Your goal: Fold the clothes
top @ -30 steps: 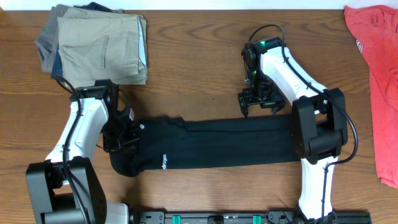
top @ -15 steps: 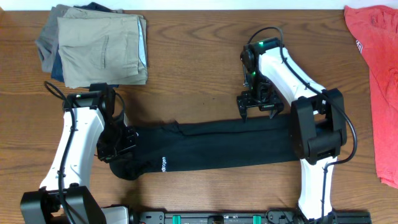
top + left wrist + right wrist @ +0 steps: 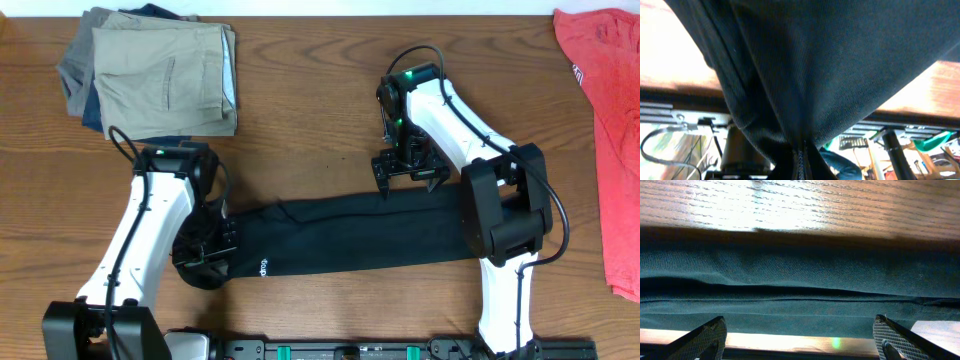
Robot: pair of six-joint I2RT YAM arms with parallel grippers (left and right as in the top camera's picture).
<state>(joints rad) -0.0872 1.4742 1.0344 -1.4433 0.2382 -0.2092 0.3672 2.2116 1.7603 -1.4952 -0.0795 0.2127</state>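
Table (image 3: 300, 120) holdings: one black garment (image 3: 350, 235) at centre, one stack of folded trousers (image 3: 160, 75) at 11 o'clock, one red-coral shirt (image 3: 605, 110) at 3 o'clock, two robot arms, namely left arm (image 3: 150, 230) and right arm (image 3: 450, 105).

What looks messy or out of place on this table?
The black garment lies as a long strip, but its left end is bunched where the left tool pinches it. A red shirt lies unfolded at the far right.
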